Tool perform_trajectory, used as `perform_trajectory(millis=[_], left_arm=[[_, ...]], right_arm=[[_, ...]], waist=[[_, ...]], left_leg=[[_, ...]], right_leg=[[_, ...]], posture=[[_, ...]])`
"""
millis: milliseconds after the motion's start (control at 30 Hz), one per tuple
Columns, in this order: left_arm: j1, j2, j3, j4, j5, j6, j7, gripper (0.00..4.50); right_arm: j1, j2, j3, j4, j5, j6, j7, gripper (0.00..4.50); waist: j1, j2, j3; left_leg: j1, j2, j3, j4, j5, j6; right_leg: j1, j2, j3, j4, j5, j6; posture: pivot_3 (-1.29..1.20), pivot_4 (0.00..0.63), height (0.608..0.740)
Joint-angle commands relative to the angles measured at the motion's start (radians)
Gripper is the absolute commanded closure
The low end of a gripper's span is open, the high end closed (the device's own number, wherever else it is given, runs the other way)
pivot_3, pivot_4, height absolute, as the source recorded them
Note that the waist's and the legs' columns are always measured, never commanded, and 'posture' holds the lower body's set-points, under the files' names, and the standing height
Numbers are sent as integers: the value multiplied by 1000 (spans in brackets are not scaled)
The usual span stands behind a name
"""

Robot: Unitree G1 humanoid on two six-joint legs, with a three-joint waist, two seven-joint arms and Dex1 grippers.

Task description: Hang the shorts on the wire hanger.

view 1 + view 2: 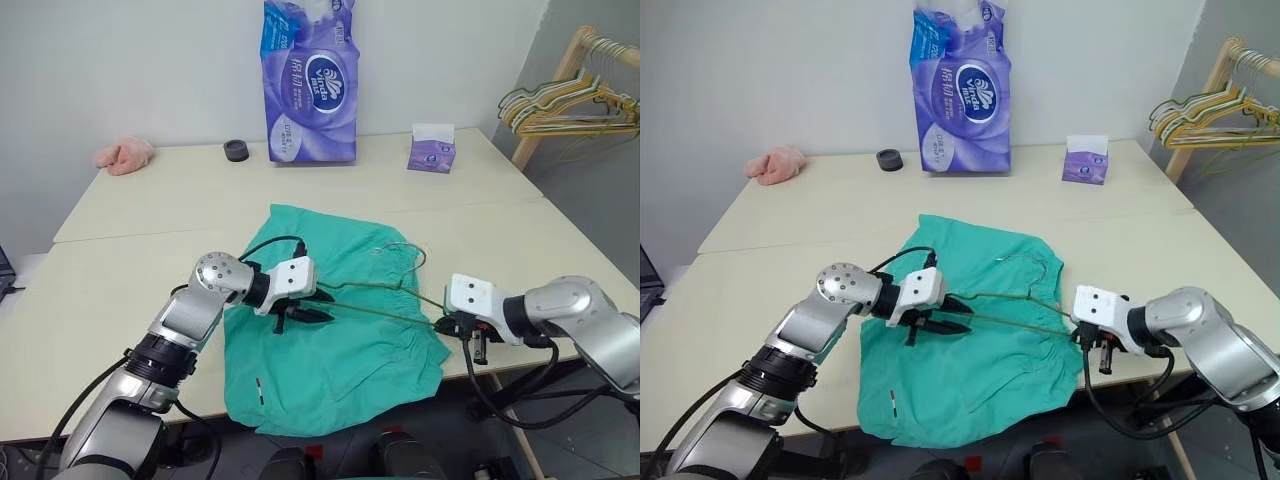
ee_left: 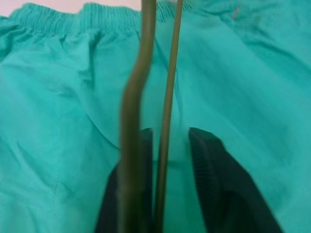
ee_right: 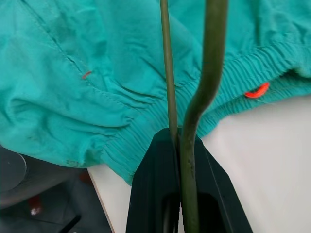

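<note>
Shorts (image 1: 330, 330) lie flat on the surface (image 1: 130, 300); right gripper (image 3: 177, 141) clenches the wire hanger (image 1: 385, 300), left gripper (image 2: 167, 145) jaws parted around it.

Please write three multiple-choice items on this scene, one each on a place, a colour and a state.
1. Where does the thin olive wire hanger lie?
A. over the teal-green cloth shorts
B. on the wooden rack
C. beside the pink cloth

2. What colour is the tall tissue pack at the wall?
A. red
B. purple
C. yellow

3. How do the two end effectors stand?
A. both wide open
B. right end effector shut on the hanger, left end effector parted around its wires
C. both shut on the shorts

A: the head views show it across the shorts.
B: the wrapper is purple.
B: each wrist view shows its fingers.
</note>
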Motion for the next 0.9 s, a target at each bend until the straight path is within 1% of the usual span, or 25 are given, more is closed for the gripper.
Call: perform_trajectory(millis=[33,133,267,400,500,600,700,800,900], left_arm=[[-20,-4,61,1,-53,41,19,2079],[-54,2,115,64,-94,86,36,2079],[-114,9,177,183,-114,86,72,2079],[-181,-1,257,305,-135,99,126,2079],[-200,-9,295,343,-165,124,138,2079],[-158,5,289,285,-212,203,63,2079],[-102,35,251,188,-258,293,-34,2079],[-60,61,212,114,-273,336,-107,2079],[-59,51,198,100,-269,338,-111,2079]], right_arm=[[9,-24,-56,-16,7,-2,-3,4500],[43,-37,-97,-18,23,11,-2,4500],[113,-64,-172,-15,39,18,-8,4500],[225,-58,-316,-17,86,63,-23,4500],[298,-35,-416,-30,120,109,-46,4500],[440,38,-609,-69,171,214,-78,4500],[563,102,-740,-115,203,281,-101,4500],[643,156,-813,-143,229,318,-121,4500],[668,202,-815,-147,247,337,-158,4500]], waist=[[0,0,0],[0,0,0],[0,0,0],[3,0,0],[10,0,0],[11,-1,0],[11,0,0],[8,0,0],[1,-1,0]], left_leg=[[0,0,0,0,0,0],[0,0,0,0,0,0],[0,0,0,0,0,0],[0,0,0,0,0,0],[0,0,-1,0,0,0],[0,0,-1,0,0,0],[-1,0,-1,-1,0,0],[0,0,-1,-1,0,-1],[1,0,0,0,0,-1]], right_leg=[[0,0,0,0,0,0],[0,0,0,0,0,0],[0,0,-1,0,0,0],[0,0,-1,0,0,0],[0,0,-1,0,0,0],[0,0,-1,0,0,0],[0,0,-1,0,0,0],[0,0,0,1,0,0],[1,0,1,0,-1,2]], posture=[[-164,60,740],[-164,60,740],[-166,62,740],[-167,63,740],[-172,64,740],[-188,68,740],[-204,72,740],[-220,74,740],[-225,75,740]])
